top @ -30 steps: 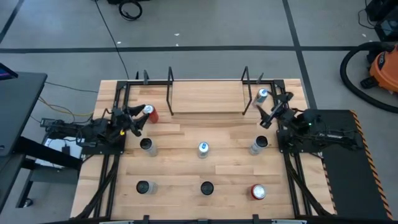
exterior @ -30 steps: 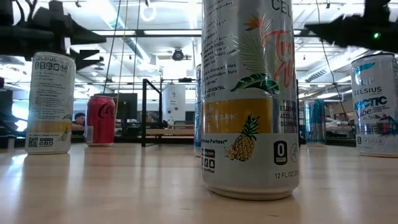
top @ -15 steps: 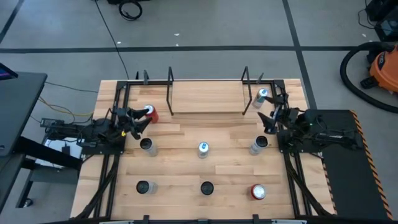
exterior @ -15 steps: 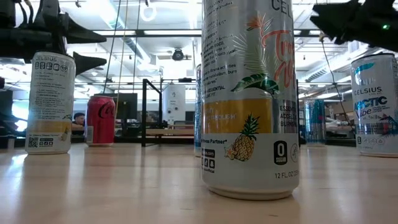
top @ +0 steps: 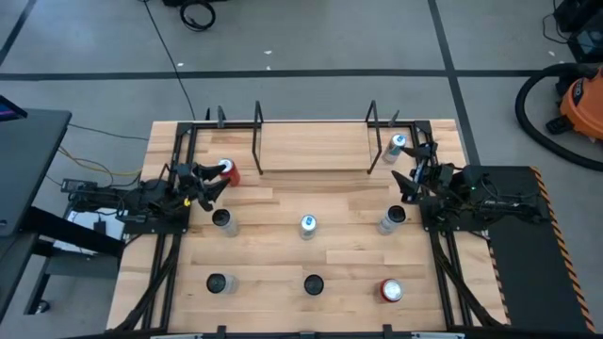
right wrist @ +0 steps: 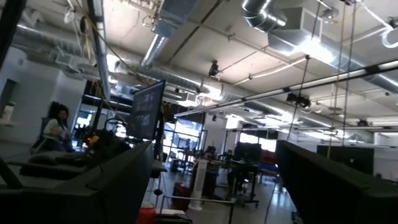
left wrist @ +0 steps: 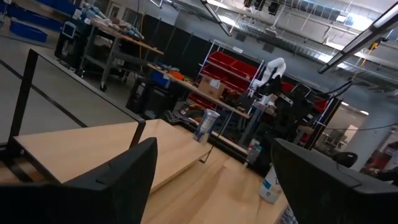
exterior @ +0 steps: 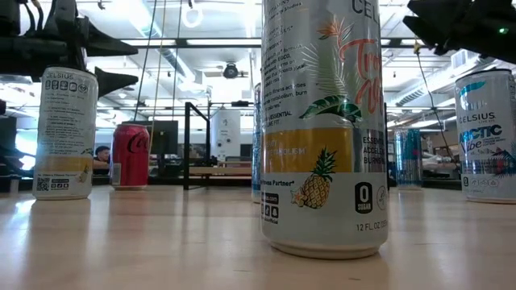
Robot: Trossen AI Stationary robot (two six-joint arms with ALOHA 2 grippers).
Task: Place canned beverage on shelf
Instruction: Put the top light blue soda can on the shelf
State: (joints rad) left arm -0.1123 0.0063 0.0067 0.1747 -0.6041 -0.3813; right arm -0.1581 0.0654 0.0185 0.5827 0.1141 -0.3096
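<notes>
The shelf (top: 316, 149), a light-wood platform with black rod frames at both ends, stands at the table's far edge; it also shows in the left wrist view (left wrist: 74, 149). No can stands on it. My left gripper (top: 208, 181) is open and empty, just left of a red cola can (top: 228, 171) that stands upright on the table. My right gripper (top: 408, 181) is open and empty, between a blue-and-silver can (top: 396, 145) on its far side and a silver can (top: 391, 219) on its near side. Its wrist view shows the ceiling and the room past the open fingers.
Several more cans stand upright on the wooden table: silver ones (top: 221, 219) (top: 307, 225) in the middle row, two dark-topped ones (top: 218, 282) (top: 313, 283) and a red one (top: 391, 290) in the near row. A tall pineapple-print can (exterior: 324, 129) fills the low view.
My right gripper has drawn back a little toward the table's right edge and risen slightly, still open. My left gripper has barely moved, still open. No can has moved.
</notes>
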